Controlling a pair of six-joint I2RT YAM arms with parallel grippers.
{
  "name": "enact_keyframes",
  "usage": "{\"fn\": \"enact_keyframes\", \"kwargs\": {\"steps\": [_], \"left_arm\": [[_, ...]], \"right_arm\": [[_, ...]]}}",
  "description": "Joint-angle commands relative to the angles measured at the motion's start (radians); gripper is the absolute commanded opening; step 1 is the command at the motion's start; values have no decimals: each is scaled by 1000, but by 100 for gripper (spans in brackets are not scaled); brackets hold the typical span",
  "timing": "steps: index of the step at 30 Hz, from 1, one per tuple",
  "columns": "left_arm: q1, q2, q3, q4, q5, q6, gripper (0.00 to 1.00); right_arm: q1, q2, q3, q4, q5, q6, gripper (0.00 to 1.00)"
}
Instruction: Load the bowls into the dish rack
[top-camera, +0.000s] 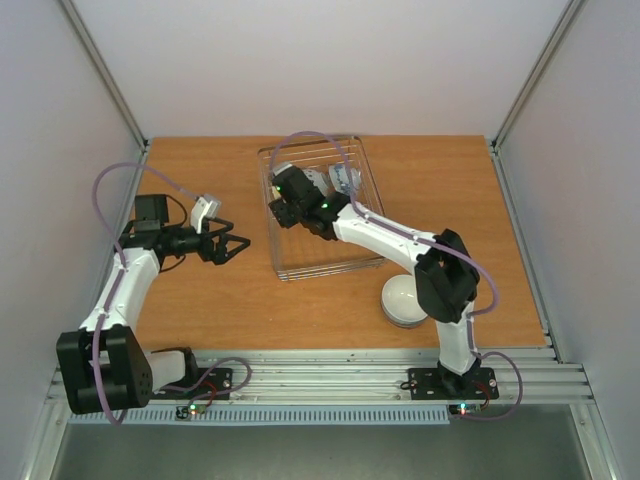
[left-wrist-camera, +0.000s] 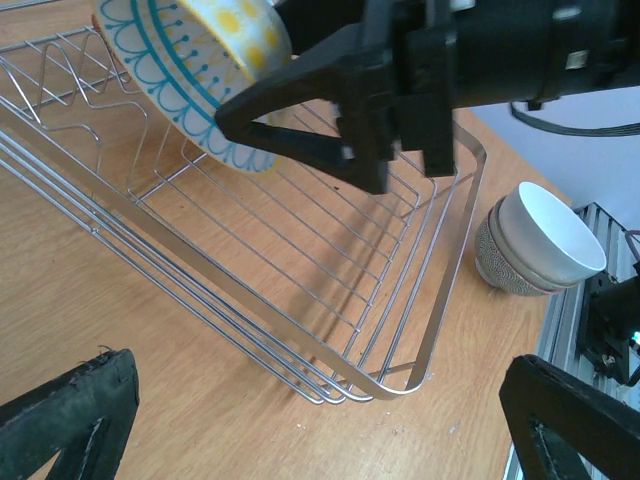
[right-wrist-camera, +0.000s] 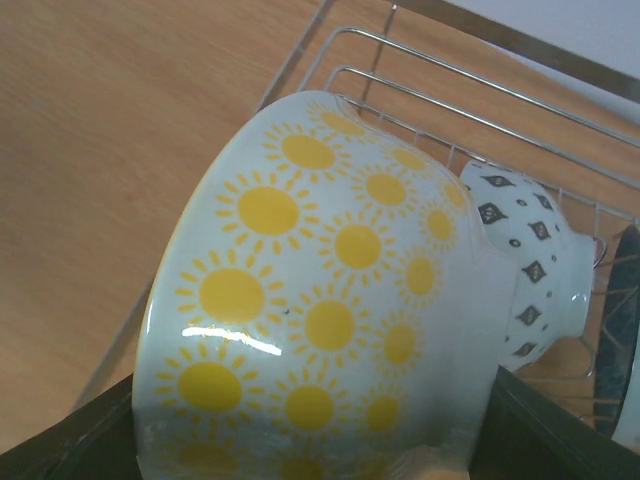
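Fingers of the right gripper clamp a sun-patterned bowl from both sides. They are spread fairly wide to take its girth, and one dark pad shows at each lower corner of the right wrist view. The bowl is tipped onto its side. Its pale outer wall is covered in yellow suns, and the left wrist view shows blue scallops running round the inside. It hangs over the far left part of the dish rack; whether it touches the upright wires cannot be told. Just behind it, inside the rack, a diamond-dotted white bowl also lies tilted. A dark shape at the right border of that view is cut off and unreadable.

The left gripper stands spread wide with nothing between its fingers. It hovers over the bare wooden table to the left of the rack, pointing towards it.

Outside the rack, near its near right corner and beside the right arm, a plain white bowl sits upright, nested in a grey speckled bowl that rests on the wood.
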Motion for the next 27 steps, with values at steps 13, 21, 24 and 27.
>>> {"fn": "enact_keyframes", "kwargs": {"steps": [13,21,24,27], "left_arm": [[-2,16,-21,48,8,5,99],[-1,29,-21,49,14,10,99],[-1,31,-21,48,18,14,99],[-1,32,-21,45,19,17,99]], "right_arm": [[44,152,135,135,264,-236,1],[64,211,182,213,359,-348,1],[64,256,223,234,392,-402,1],[64,294,254,248,410,-434,1]]}}
